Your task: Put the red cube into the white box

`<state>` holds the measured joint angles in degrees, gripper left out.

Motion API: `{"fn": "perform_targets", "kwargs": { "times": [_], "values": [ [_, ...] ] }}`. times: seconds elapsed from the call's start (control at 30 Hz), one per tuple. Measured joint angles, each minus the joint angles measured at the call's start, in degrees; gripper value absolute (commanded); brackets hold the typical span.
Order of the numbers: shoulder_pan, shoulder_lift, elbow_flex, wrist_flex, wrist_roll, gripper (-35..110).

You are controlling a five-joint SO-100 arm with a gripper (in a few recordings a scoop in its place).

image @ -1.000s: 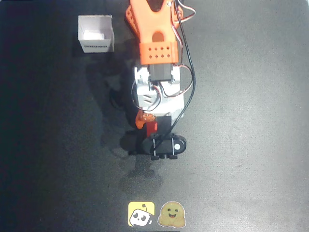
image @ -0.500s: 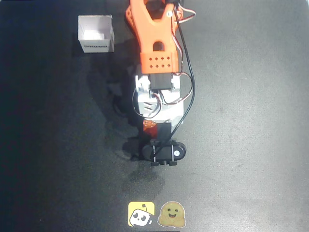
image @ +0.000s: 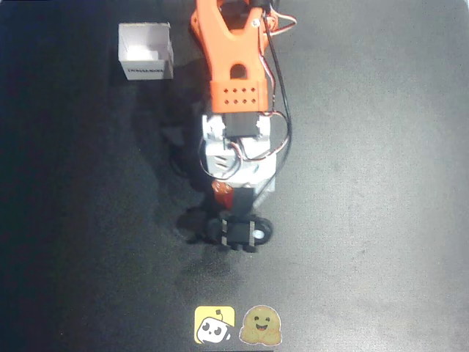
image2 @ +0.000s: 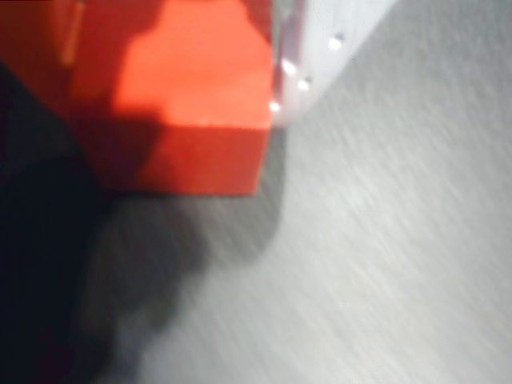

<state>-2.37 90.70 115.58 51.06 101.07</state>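
Since a second ago the arm (image: 236, 73) has stretched farther down the overhead view, covering most of the one cube (image2: 192, 96). One box (image: 146, 50) sits far upper left. Gripper (image: 233, 199) pinches cube between nearly closed fingers.

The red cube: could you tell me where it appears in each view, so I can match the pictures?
Overhead view: the red cube is a small red patch just below centre, mostly covered by the arm, at the hand.
Wrist view: it occupies the upper left, close up.
Shared landmark: the dark table, grey in the wrist view.
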Motion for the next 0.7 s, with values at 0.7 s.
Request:
{"fn": "perform_targets", "kwargs": {
  "times": [0.7],
  "values": [
    [38.23, 34.28, 0.0, 40.25, 6.5, 0]
  ]
}}
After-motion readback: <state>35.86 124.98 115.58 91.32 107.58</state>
